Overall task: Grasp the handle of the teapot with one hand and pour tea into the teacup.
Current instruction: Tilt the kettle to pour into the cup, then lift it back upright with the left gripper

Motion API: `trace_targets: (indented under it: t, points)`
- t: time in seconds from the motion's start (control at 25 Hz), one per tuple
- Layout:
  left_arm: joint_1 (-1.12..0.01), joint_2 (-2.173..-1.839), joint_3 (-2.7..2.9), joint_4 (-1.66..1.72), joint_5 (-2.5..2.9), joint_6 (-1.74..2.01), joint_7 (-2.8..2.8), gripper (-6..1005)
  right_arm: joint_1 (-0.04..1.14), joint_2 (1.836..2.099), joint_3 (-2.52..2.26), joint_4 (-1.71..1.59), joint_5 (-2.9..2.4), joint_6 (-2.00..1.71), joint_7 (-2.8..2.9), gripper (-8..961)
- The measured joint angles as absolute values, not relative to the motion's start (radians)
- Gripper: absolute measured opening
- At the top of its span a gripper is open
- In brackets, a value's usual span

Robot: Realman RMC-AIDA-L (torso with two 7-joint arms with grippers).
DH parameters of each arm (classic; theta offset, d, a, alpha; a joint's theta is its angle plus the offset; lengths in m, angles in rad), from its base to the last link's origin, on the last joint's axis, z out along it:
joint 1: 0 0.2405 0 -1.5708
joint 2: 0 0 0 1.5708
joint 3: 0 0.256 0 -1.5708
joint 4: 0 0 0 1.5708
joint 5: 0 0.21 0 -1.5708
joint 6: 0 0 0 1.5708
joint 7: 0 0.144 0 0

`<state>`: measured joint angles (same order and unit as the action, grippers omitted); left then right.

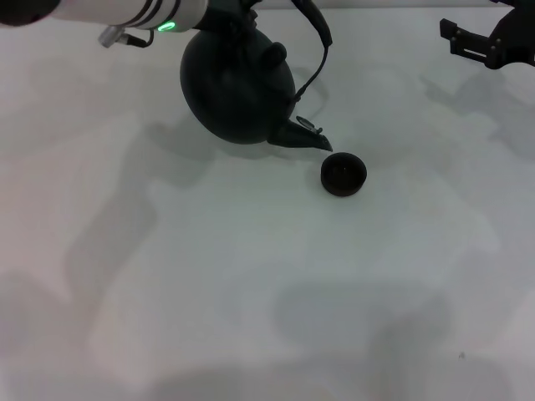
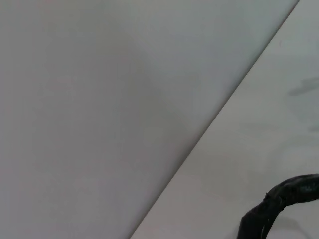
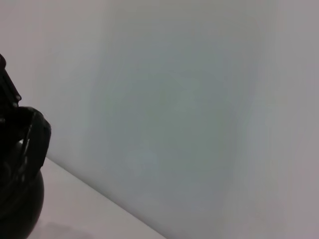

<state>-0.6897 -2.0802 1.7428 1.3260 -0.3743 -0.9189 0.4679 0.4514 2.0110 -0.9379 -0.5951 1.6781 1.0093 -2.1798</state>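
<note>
Jaws of the left gripper (image 1: 242, 7) cannot be made out at the handle (image 1: 318, 50); right gripper (image 1: 489, 42) parked far right, spread. Teapot (image 1: 238, 83): tilted, spout just beside teacup (image 1: 343, 174); likely heavy, rigid, best held at the hoop's crown.

The teapot (image 1: 238, 88) is held up over the far side of the table (image 1: 251, 292), tilted with its spout (image 1: 303, 135) toward the teacup (image 1: 343, 175). The teacup sits on the table just right of and nearer than the teapot, close beside the spout tip. The handle (image 1: 316, 50) arches over the teapot's right side.
</note>
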Motion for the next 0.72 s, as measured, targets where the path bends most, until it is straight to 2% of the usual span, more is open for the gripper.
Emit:
trace_targets:
  t: [0.72]
  points:
    - [-0.763,-2.081,1.769,1.278,-0.362,-0.947,0.468,126,0.453,2.011,-0.934,-0.587,1.678,1.008,-2.18,860]
